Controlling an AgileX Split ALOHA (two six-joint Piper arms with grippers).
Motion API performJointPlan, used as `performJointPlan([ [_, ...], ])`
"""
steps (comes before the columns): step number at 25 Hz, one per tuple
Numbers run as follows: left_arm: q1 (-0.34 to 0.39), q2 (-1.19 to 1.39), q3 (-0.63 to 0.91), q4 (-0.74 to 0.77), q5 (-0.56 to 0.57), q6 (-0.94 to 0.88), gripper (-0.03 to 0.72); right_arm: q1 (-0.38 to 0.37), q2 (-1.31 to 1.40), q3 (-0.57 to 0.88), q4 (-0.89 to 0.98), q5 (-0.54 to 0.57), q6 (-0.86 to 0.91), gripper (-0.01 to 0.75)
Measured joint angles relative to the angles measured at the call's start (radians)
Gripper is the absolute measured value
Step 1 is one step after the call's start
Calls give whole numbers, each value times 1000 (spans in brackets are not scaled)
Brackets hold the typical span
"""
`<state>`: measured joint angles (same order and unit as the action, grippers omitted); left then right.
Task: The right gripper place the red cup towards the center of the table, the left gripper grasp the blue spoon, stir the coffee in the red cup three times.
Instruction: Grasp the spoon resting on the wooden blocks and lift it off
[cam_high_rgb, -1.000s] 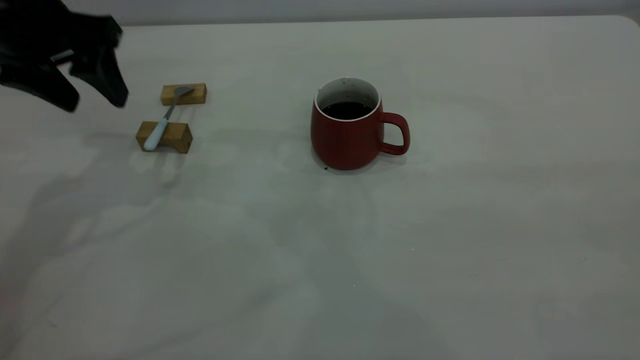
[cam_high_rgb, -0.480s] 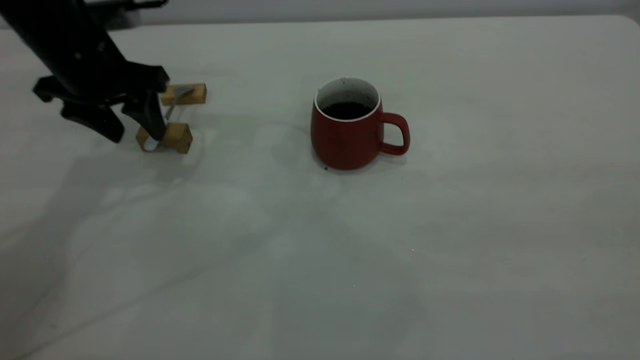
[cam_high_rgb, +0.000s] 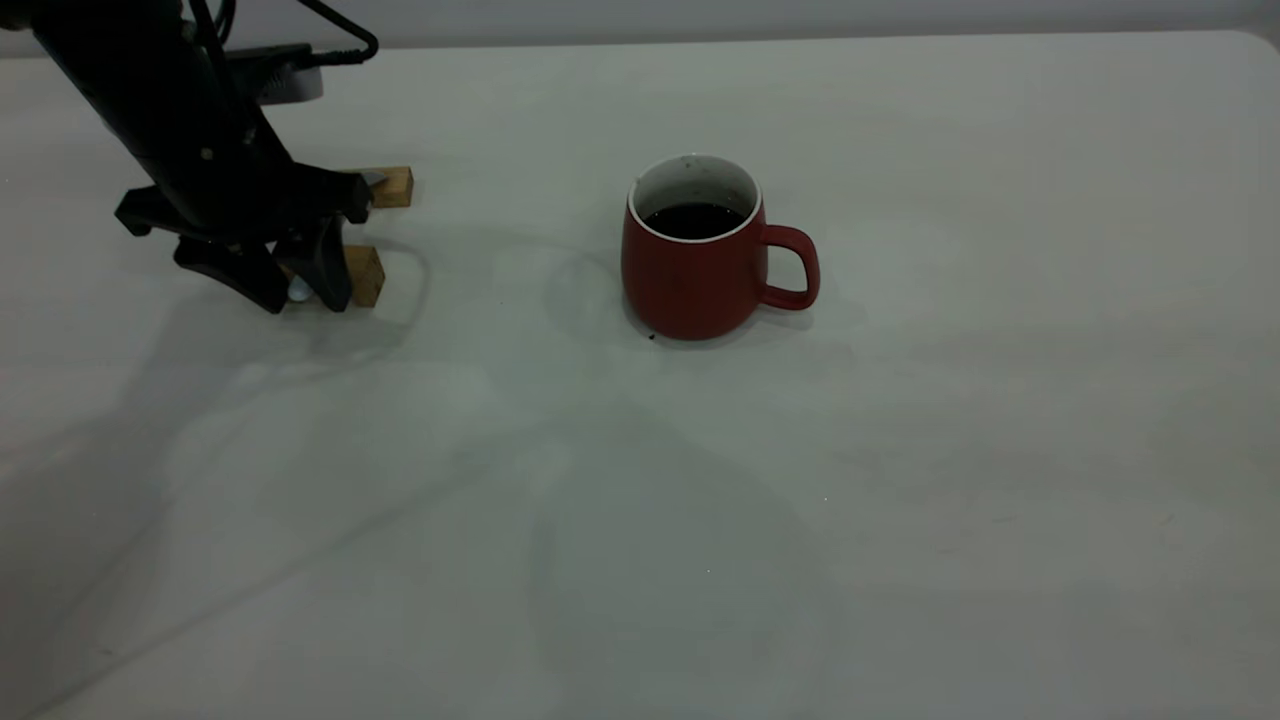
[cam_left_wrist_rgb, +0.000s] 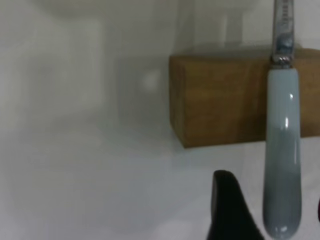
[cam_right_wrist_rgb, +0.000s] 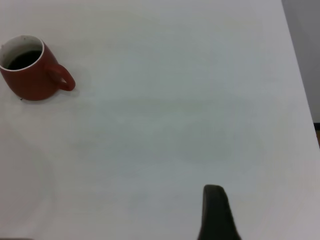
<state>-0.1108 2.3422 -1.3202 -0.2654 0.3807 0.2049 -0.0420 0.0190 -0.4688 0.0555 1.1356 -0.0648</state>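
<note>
The red cup (cam_high_rgb: 690, 280) stands upright near the middle of the table (cam_high_rgb: 900, 500), handle to the right, with dark coffee (cam_high_rgb: 693, 220) inside. The blue spoon (cam_left_wrist_rgb: 282, 160) lies bridged across two wooden blocks. My left gripper (cam_high_rgb: 298, 288) is low over the spoon's handle end, open, with one black finger (cam_left_wrist_rgb: 230, 210) on each side of the pale handle and a gap showing between finger and handle. In the exterior view the arm hides most of the spoon. My right gripper is off at the right, far from the cup (cam_right_wrist_rgb: 30, 80); one finger (cam_right_wrist_rgb: 215, 212) shows over bare table.
The near wooden block (cam_high_rgb: 365, 275) and the far block (cam_high_rgb: 397, 186) sit at the table's left, partly behind the left arm. In the left wrist view the near block (cam_left_wrist_rgb: 220, 100) lies under the spoon's handle. The table's right edge (cam_right_wrist_rgb: 300, 100) runs beside the right gripper.
My left gripper has come in from the far left and dropped down over the spoon's handle end. The cup and blocks have not moved.
</note>
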Motion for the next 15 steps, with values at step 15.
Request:
performJointPlan([
  [15,0,-49,-136,-47,254,-76,160,0,0,0,0,0,0,547],
])
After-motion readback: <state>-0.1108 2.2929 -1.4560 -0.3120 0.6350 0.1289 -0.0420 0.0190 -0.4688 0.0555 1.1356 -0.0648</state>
